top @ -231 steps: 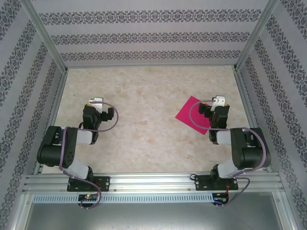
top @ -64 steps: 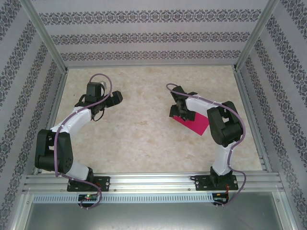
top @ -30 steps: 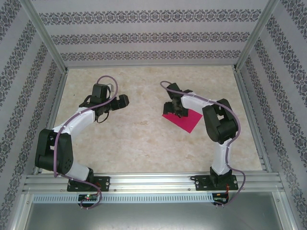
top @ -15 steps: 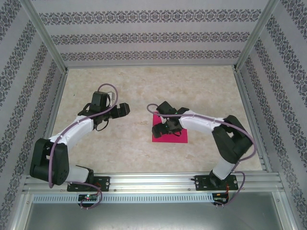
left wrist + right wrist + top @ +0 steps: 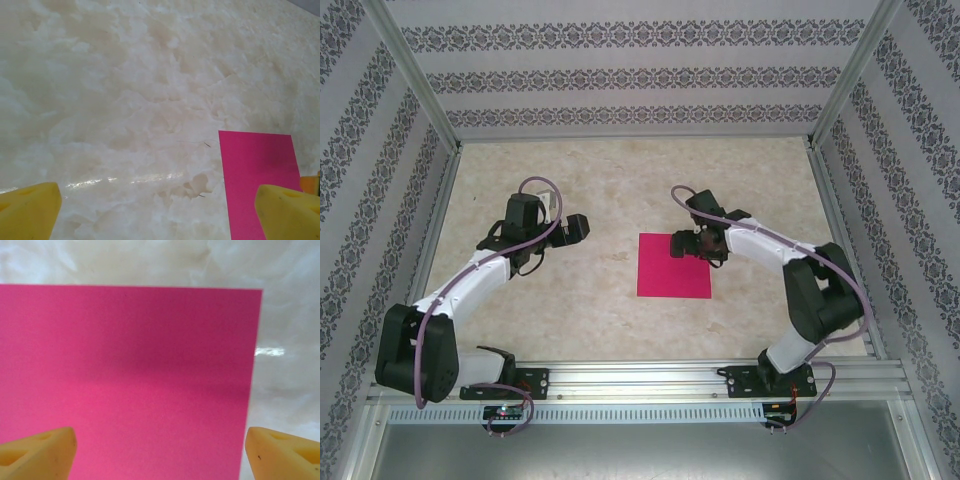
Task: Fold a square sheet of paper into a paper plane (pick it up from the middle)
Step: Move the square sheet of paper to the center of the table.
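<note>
Magenta square sheet of paper (image 5: pixel 674 268) lies whole overhead, cropped wrist-side; left end effector (image 5: pixel 580 228) and right end effector (image 5: pixel 680 244) gape wide.

We see a table (image 5: pixel 570 320) with a pale cream, marble-patterned top, glossy enough to catch a streak of light in the wrist views. On it the square sheet of paper (image 5: pixel 674 270) lies flat and unfolded, magenta-pink, just right of the middle, its edges square with the table's near edge.
</note>
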Controlling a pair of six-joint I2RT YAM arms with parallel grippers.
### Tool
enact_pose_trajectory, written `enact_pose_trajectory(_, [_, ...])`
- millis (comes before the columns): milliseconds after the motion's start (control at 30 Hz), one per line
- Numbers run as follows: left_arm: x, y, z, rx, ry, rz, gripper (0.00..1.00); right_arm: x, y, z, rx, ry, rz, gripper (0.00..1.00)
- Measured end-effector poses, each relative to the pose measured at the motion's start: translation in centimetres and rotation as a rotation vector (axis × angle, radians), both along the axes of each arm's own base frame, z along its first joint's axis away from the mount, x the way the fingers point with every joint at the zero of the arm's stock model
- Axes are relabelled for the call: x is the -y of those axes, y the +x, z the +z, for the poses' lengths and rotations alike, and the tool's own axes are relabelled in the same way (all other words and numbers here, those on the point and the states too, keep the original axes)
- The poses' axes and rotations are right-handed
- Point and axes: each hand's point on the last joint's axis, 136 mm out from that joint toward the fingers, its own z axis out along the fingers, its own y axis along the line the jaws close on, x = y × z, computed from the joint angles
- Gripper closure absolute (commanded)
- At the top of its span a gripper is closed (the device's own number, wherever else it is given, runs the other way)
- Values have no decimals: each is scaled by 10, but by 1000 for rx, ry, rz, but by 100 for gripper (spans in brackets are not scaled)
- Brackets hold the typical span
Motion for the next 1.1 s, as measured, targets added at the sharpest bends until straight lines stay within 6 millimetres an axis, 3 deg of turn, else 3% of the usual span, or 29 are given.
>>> enact_pose_trajectory(167, [-9,4,6,23,25,47,0,-13,7,-24,-55,4,26,14])
enact_pose_trajectory(367, [-20,-10,52,149,8,94,0,-41,16,-25,-29,21,94,15])
enact_pose_trajectory(467, [-26,-22,63,187,-4,118,0,-63,18,-26,-5,24,163,15])
enact_pose_trajectory(667, [-32,-39,41,131,-5,140,0,-96,6,-24,26,36,305,15])
enact_pose_trajectory(933, [-33,-43,28,66,17,139,0,-96,-5,-16,-16,-2,341,12])
enact_pose_trajectory(1100, [-38,-46,24,45,32,162,0,-103,4,3,30,53,270,13])
